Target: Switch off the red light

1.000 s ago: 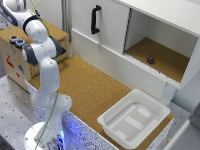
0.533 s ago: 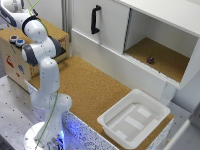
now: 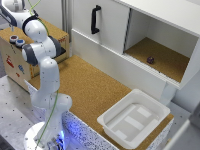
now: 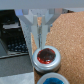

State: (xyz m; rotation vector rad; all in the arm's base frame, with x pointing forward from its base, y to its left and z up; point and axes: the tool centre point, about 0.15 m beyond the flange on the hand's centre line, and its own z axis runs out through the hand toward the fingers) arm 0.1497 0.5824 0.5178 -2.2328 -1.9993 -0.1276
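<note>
Since the job is to put out the red light (image 4: 46, 56), the step in hand is best done as a straight, centred press: the gripper (image 4: 39, 29) should come down square onto the red dome rather than its rim, push only until the switch gives, and lift off cleanly so the neighbouring blue button (image 4: 56, 79) is not nudged. In the wrist view the red light lies just ahead of the gripper and close beneath it, with the blue button touching or nearly touching it on the side farther from the gripper. The two fingers stand close together with only a thin slot between them, so the gripper appears clenched or nearly so and carries nothing, which suits poking with the tips. In the exterior view the gripper itself is cut off at the picture's edge, and the two buttons show as small grey-rimmed caps on top of a wooden box (image 3: 15, 67), well behind the arm's base. The red light is a low round cap, its centre glossy and faintly glowing, inside a smooth grey ring. The surface under it looks like speckled cork, matt and grainy, as does the desk (image 3: 95, 92), where a smooth white plastic tray (image 3: 134, 119) sits far from the gripper.
</note>
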